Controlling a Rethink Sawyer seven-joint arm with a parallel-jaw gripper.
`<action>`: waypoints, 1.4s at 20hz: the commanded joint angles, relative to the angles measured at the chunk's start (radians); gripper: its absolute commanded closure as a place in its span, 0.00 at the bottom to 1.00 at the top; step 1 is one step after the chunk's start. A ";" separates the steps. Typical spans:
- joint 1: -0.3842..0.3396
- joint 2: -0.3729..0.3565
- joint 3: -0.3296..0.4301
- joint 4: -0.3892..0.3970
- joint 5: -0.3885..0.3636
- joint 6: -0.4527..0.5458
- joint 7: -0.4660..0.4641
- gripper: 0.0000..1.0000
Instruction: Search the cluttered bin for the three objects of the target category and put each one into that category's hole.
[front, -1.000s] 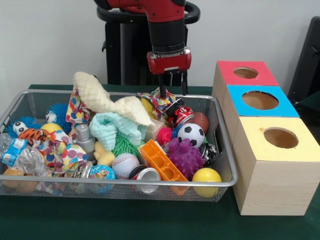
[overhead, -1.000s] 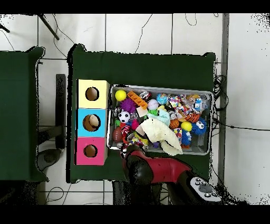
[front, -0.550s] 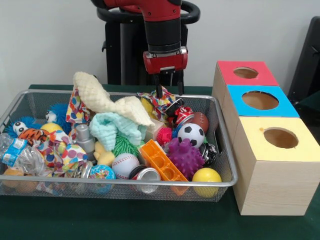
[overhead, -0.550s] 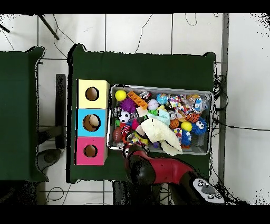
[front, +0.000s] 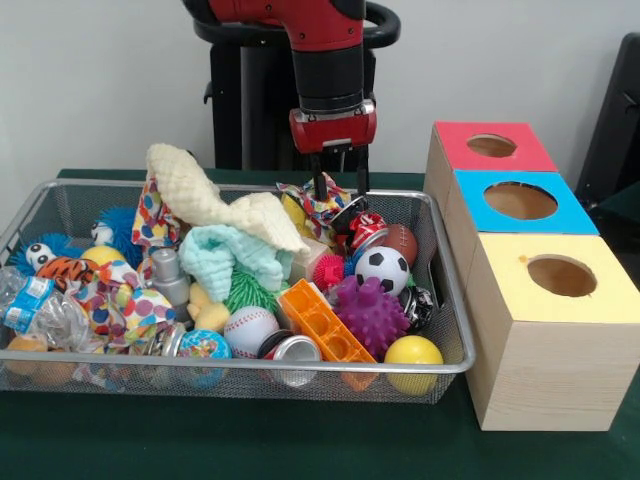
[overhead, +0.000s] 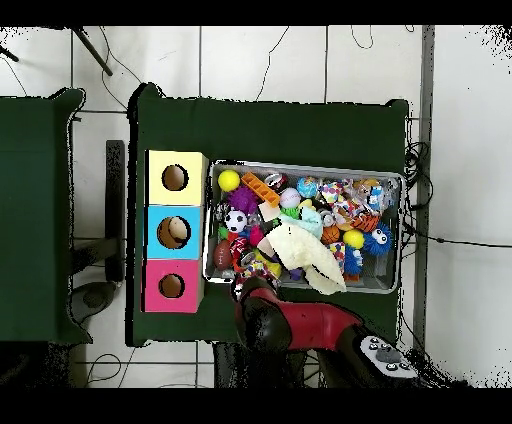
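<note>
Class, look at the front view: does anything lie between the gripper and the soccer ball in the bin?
Yes. The gripper hangs open at the bin's far side; the patterned cloth and a red can lie between it and the soccer ball.

bin (front: 445, 290): metal wire mesh; boxes (front: 545, 375): bare wood, matt tops; cream cloth (front: 215, 205): nubbly; yellow ball (front: 413, 353): glossy
</note>
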 joint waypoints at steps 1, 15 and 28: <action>0.014 0.072 -0.034 -0.146 -0.035 -0.121 0.129 0.00; -0.025 0.080 -0.009 -0.178 -0.008 -0.087 0.121 0.00; -0.007 0.083 -0.024 -0.179 -0.013 -0.064 0.107 1.00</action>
